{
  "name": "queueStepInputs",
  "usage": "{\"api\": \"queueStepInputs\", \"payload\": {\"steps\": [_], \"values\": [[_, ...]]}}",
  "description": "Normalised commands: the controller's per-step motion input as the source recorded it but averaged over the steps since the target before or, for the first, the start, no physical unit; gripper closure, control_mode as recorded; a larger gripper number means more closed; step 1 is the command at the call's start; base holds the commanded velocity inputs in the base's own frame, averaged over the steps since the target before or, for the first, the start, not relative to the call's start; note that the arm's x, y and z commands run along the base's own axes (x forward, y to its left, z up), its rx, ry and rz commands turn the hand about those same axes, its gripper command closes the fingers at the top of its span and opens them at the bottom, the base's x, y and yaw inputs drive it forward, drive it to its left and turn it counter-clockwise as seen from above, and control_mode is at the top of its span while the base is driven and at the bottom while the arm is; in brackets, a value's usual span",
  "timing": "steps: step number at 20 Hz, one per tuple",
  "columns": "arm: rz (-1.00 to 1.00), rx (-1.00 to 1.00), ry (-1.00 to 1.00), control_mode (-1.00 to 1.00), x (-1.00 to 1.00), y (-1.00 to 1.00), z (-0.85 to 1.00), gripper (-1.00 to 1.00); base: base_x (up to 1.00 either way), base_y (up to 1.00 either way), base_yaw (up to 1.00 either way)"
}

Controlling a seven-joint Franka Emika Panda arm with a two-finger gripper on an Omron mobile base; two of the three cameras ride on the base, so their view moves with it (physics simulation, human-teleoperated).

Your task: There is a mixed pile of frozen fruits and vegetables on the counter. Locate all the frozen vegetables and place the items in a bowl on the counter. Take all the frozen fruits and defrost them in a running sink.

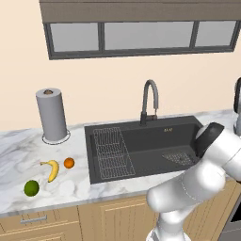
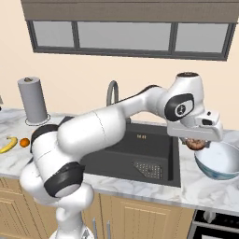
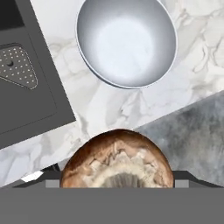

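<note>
Hand view listed the gripper [image 3: 117, 186] clamped on a brown mushroom [image 3: 117, 162] at bottom centre, the empty blue-grey bowl [image 3: 127, 41] lying ahead toward the frame's top, beside the sink [image 3: 26, 87].

We identify the setting as a home kitchen, rendered in simulation. A white marble counter [image 1: 14, 141] with grey veins runs along a cream wall on light wooden cabinet fronts [image 1: 113, 217] with panelled doors and a metal drawer handle. Set into the counter we see a large matte black sink [image 1: 141, 143] with a wire rack [image 1: 110, 153], a drain grid [image 1: 179, 157] and a dark gooseneck faucet [image 1: 149, 101]. A paper towel roll [image 1: 52, 114] stands upright on a holder beside the sink. Above, we see a dark-framed window [image 1: 141, 37] with frosted panes. Fruit lies on the counter, and a round bowl [image 2: 219, 161] sits to the right of the sink.
</note>
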Motion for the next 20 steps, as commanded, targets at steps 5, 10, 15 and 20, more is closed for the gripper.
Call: {"api": "queueStepInputs", "payload": {"steps": [5, 10, 15, 20], "values": [[0.02, 0.11, 0.0, -1.0, 0.31, -0.1, -0.21, 1.0, 0.0, 0.0, 0.0], [0.06, 0.02, 0.0, -1.0, 0.38, -0.22, -0.27, 1.0, 0.0, 0.0, 0.0], [0.07, 0.0, -0.02, -1.0, 0.39, -0.38, -0.24, 1.0, 0.0, 0.0, 0.0], [0.07, 0.08, 0.0, -1.0, 0.3, -0.48, -0.29, 1.0, 0.0, 0.0, 0.0]]}}
